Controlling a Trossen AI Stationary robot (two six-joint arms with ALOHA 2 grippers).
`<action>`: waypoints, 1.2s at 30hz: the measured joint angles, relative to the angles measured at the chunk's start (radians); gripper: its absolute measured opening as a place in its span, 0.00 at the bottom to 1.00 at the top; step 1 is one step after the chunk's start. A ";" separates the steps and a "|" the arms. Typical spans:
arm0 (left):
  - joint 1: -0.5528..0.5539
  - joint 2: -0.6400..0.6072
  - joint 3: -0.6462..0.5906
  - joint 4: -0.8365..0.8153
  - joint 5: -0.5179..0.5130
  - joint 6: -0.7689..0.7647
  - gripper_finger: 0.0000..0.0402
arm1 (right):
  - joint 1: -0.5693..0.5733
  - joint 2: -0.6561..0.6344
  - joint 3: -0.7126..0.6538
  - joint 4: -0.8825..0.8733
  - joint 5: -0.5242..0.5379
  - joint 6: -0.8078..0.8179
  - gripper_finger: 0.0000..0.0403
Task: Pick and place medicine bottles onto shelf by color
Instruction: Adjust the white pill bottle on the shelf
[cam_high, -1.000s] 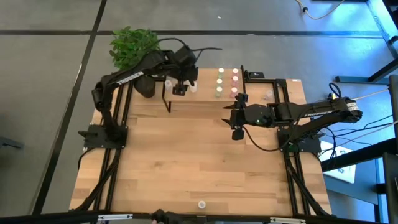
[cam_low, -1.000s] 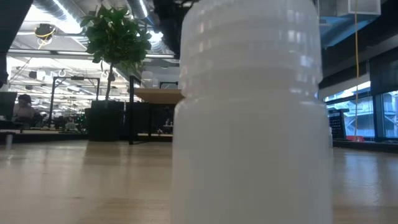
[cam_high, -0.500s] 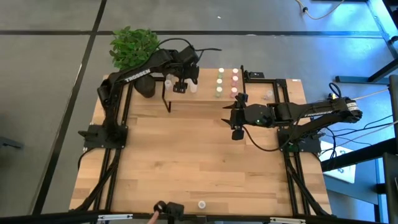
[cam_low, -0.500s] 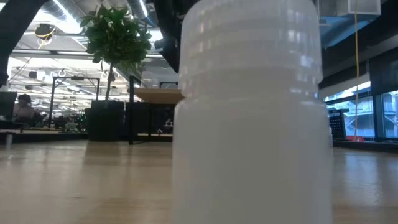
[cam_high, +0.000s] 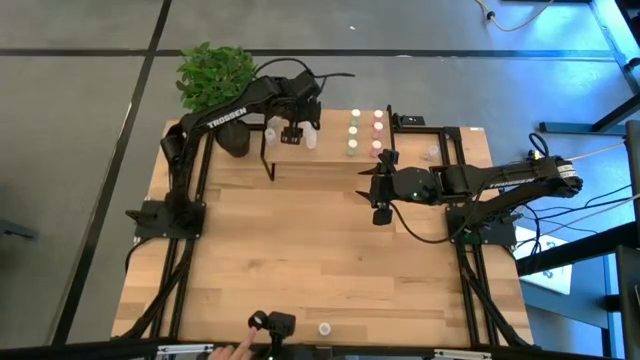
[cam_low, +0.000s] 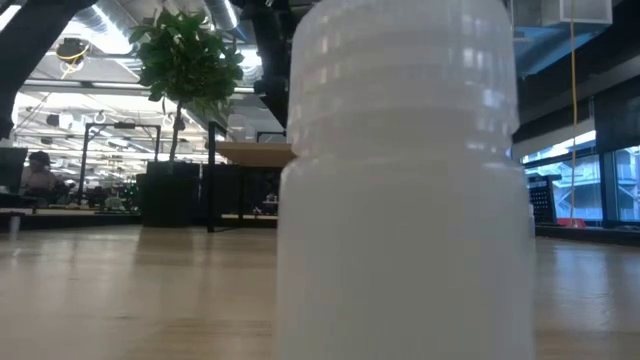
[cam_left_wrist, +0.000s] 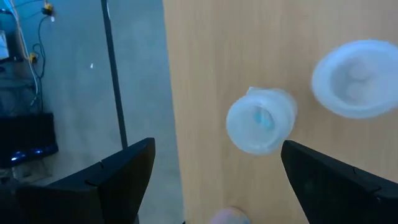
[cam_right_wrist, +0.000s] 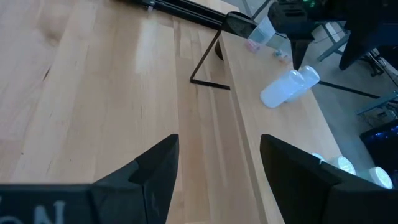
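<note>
The shelf (cam_high: 330, 150) stands at the table's far edge. On it are green bottles (cam_high: 352, 135) and pink bottles (cam_high: 378, 132) in rows, and white bottles (cam_high: 312, 138) toward its left end. My left gripper (cam_high: 290, 135) hangs open over that left end. In its wrist view two white-capped bottles (cam_left_wrist: 260, 121) (cam_left_wrist: 356, 78) show beyond the open fingers (cam_left_wrist: 214, 180). My right gripper (cam_high: 376, 190) waits open above the table, just in front of the shelf's right part. One white bottle (cam_low: 400, 180) stands at the table's near edge.
A potted plant (cam_high: 215, 75) stands at the far left corner, beside the left arm. In the right wrist view white bottles stand upright past a black shelf leg (cam_right_wrist: 208, 62). A person's hand holds a black object (cam_high: 272, 322) at the near edge.
My left gripper has moved toward the table's far edge and sunk a little over the shelf's left end, staying open. At the near edge a hand with a black object has come in and slid toward the right.
</note>
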 joint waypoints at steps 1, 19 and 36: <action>0.002 0.002 0.000 0.005 0.000 0.000 0.86 | 0.000 0.000 0.000 0.000 0.000 0.000 0.56; 0.007 0.003 0.000 0.095 0.003 0.023 0.86 | -0.001 0.000 0.000 0.000 0.000 0.000 0.56; 0.027 0.003 0.000 0.139 0.010 0.027 0.86 | -0.001 0.000 0.000 0.000 0.000 0.000 0.56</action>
